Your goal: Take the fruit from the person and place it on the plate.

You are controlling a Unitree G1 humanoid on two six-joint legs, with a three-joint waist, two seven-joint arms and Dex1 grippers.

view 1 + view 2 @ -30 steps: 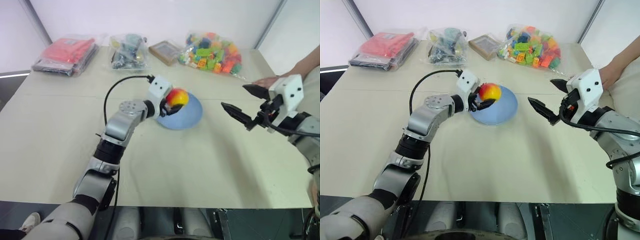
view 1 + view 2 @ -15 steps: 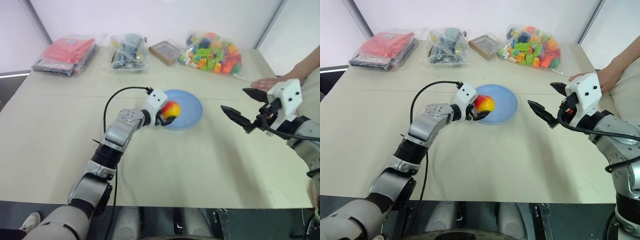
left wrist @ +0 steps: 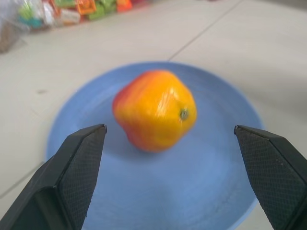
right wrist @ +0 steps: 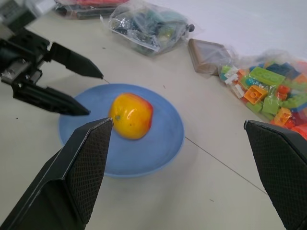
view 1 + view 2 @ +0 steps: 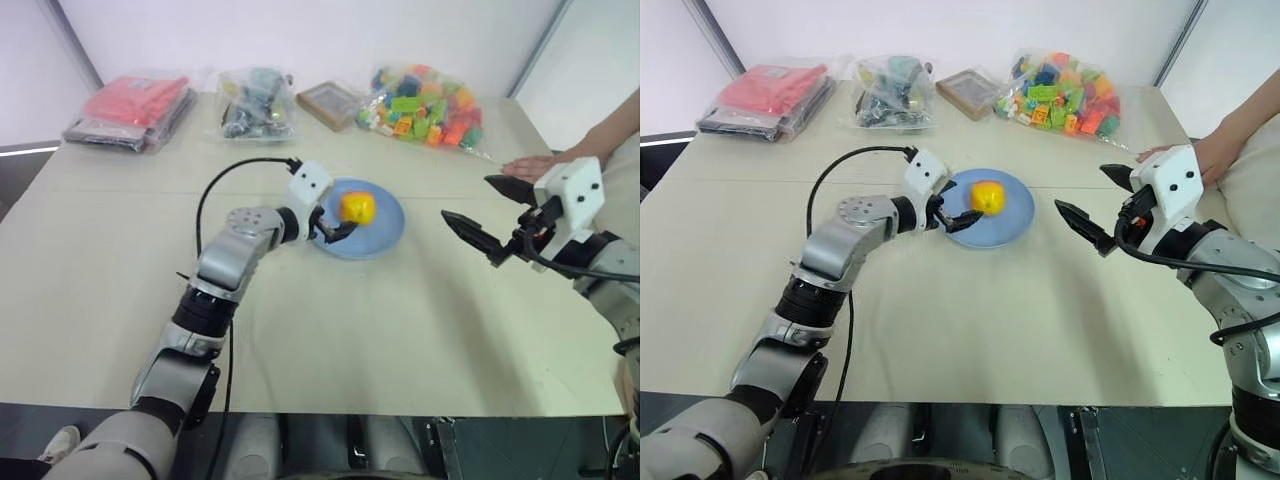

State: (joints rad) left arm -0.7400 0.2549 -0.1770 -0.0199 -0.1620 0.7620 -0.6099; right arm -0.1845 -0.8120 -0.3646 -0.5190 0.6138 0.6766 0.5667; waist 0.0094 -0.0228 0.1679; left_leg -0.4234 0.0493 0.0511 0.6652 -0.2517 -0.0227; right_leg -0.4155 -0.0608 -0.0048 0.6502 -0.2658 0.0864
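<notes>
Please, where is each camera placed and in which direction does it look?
Left eye view: on the head, looking forward and down at the table; both arms show.
Right eye view: beside it, same scene; a person's hand at the table's right edge.
Left wrist view: on the left wrist, facing the fruit on the plate between the open left pincer.
Right wrist view: on the right wrist, facing the plate across the open right pincer; the left pincer shows too.
All views share fruit and plate.

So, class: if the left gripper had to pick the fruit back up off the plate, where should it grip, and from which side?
Probably across the fruit's widest middle, coming level from the open left gripper's side. The fruit lies tilted on the plate, stem end sideways, smooth rounded flanks facing the fingers.
</notes>
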